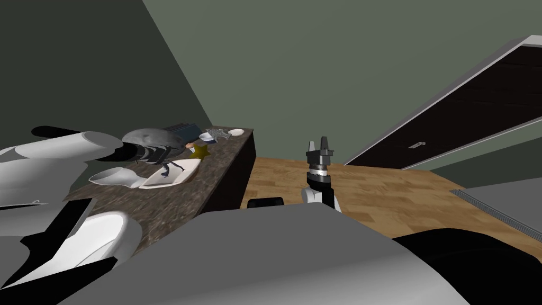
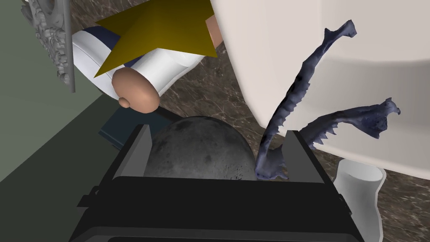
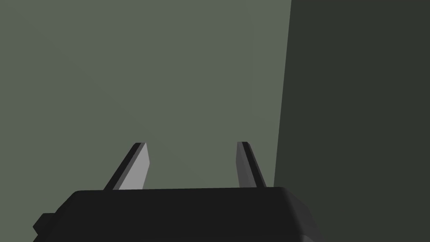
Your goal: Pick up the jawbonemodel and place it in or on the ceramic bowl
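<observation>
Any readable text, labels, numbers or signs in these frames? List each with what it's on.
None: no lettering or numbers can be read anywhere. The jawbone, grey ball, yellow star, stone counter and dark door are all blank.

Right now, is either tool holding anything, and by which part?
Nothing is held. The left tool stands open, with the chin end of the jawbone model beside one finger. The right tool is open too.
</observation>
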### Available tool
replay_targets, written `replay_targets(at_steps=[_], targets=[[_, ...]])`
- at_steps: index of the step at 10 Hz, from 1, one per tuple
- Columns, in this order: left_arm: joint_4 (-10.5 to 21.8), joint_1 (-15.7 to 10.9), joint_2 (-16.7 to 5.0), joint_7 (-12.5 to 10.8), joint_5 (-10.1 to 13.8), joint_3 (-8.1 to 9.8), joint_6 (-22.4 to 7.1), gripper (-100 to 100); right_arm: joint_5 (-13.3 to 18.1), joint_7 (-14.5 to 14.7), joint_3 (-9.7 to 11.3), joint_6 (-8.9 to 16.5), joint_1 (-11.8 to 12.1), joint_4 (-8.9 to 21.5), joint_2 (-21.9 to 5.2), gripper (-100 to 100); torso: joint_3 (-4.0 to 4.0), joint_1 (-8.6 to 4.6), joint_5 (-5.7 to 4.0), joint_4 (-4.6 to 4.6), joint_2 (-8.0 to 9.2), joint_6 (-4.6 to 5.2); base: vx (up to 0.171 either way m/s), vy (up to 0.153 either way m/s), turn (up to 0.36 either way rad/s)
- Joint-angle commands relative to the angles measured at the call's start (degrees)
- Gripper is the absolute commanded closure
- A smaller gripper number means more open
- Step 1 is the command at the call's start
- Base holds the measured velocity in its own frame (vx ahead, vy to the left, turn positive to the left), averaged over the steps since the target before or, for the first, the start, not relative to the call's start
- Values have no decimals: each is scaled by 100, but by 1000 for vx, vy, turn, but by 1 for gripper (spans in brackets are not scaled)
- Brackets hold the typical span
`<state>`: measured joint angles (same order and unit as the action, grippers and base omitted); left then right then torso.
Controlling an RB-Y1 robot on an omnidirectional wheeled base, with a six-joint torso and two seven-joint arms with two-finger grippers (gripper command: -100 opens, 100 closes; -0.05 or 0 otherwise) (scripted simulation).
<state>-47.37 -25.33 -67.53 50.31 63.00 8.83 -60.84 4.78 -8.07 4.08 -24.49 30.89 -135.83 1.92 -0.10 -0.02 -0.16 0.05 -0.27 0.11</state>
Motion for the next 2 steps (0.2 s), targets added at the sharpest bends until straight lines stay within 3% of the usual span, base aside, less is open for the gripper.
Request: replay_targets(at_steps=[1,2], targets=[[0,0,0,0,0,0,0,0,0,0,0,0,0,0,0,0,0,0,0,0,0,0,0,0,0],[0,0,0,0,0,0,0,0,0,0,0,0,0,0,0,0,0,0,0,0,0,0,0,0,0]])
